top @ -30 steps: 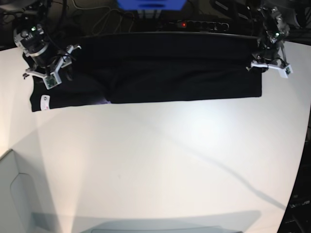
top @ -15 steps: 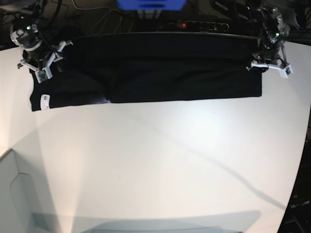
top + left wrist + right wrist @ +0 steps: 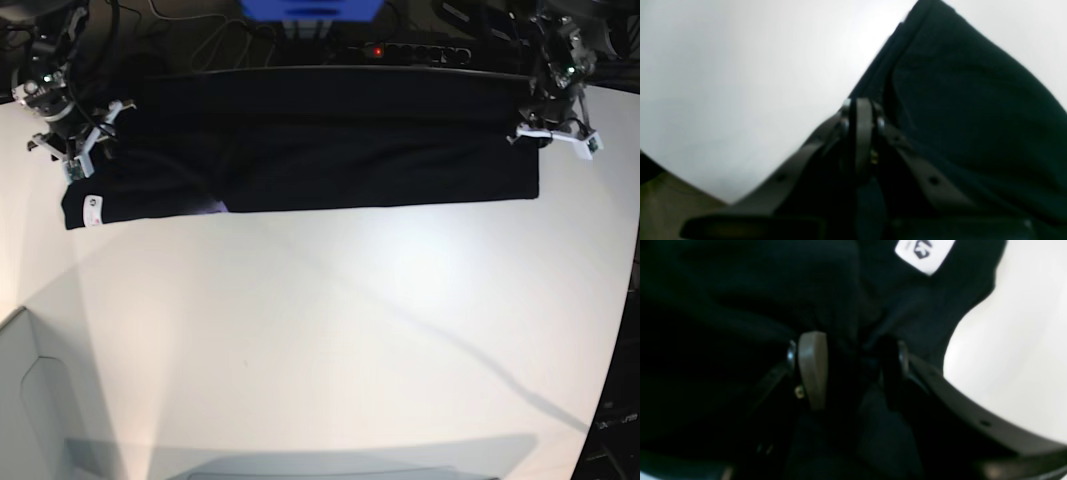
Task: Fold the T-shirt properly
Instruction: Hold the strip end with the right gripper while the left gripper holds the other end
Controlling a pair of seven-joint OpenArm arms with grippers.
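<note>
Where the T-shirt (image 3: 900, 306) lies, the right end effector (image 3: 853, 373) hovers open.

Cable-strewn robot workspace (image 3: 330, 320), probably lab.

The right pincer (image 3: 84, 163) has moved outward, its jaws narrower.

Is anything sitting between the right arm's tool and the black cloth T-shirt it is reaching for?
Nothing visible blocks it: the right tool is open directly over the black cloth T-shirt, near its white tag.
</note>
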